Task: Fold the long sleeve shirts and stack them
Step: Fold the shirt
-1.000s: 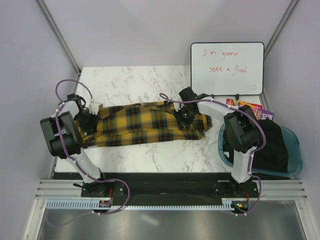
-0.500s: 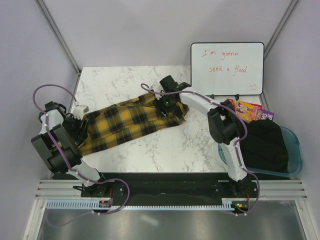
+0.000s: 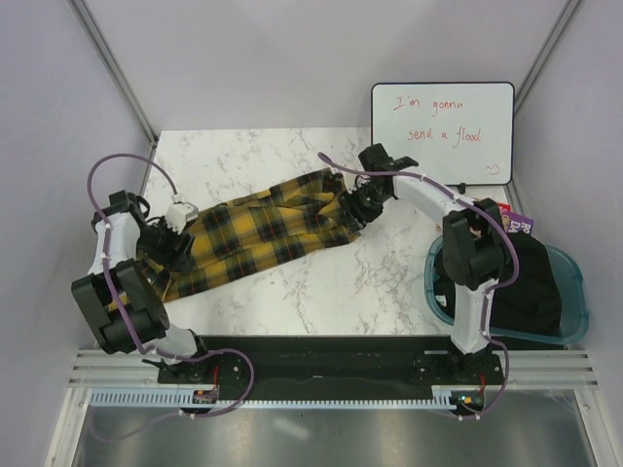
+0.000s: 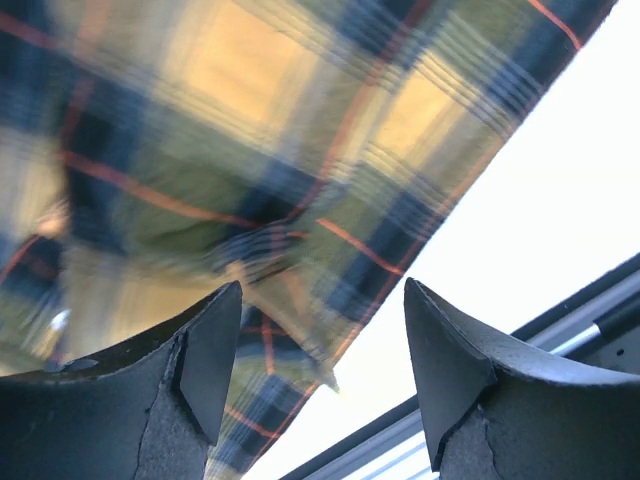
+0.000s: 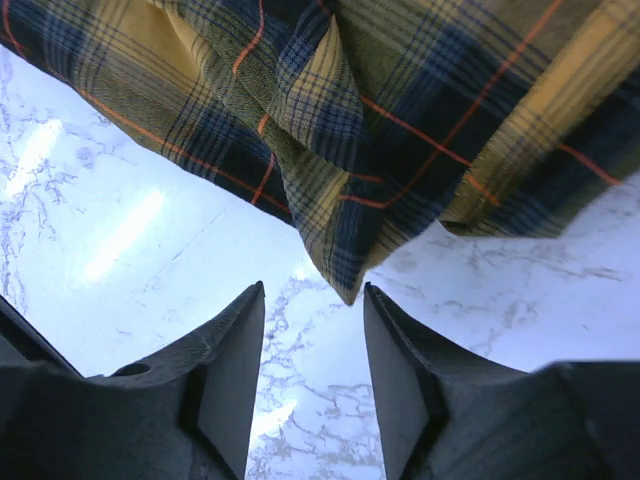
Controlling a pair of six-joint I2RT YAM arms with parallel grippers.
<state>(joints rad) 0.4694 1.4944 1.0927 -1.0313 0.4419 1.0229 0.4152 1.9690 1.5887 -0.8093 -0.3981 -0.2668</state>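
The white marble table (image 3: 292, 292) sits in a pale-walled booth, with a whiteboard (image 3: 443, 131) propped at its far right and a teal bin (image 3: 574, 302) holding a dark garment (image 3: 526, 277) off its right edge. The yellow-and-black plaid shirt (image 3: 258, 233) lies on the marble as one long bunched band, and that band is what you need to read. Its long axis runs on a slant, from the near left up to the far right. Your left gripper (image 3: 173, 238) is over the near-left end and your right gripper (image 3: 358, 206) is at the far-right end, so each arm has its own end and neither is better placed for the middle. Both claws are released. In the left wrist view the fingers stand wide with nothing between them, and the plaid, blurred there, lies just ahead of the tips. In the right wrist view the jaws are parted over bare marble, with a pointed corner of cloth just off the tips and not between them. The shirt looks rumpled rather than flat, so the next grasp probably has to take both ends along that slant to spread it. Expect soft cloth that may slip or drag.
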